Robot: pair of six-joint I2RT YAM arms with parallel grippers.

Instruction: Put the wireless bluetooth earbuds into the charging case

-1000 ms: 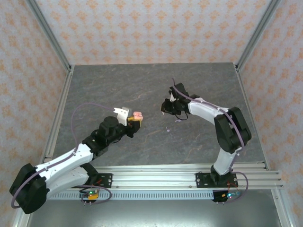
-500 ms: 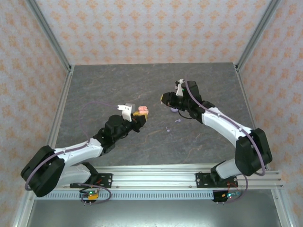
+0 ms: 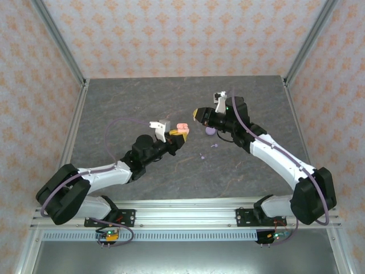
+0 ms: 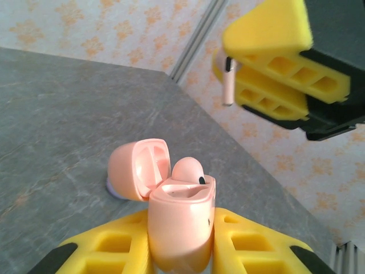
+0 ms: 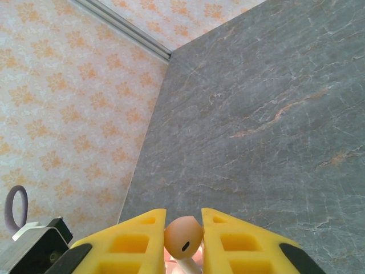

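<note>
Clamping one pink case (image 4: 181, 222), left hand (image 3: 174, 136) faces right hand (image 3: 197, 115) pinching one pink earbud (image 5: 183, 235).

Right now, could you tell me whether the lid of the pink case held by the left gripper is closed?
No, the lid is swung open to one side of the case, and one earbud sits inside.

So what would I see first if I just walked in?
The open pink case, pinched in the left gripper over the middle of the table, with a pink earbud sitting in it. Close by, the right gripper pinches a second pink earbud. On the table near them lie a lavender disc and two tiny lavender earbuds.
</note>
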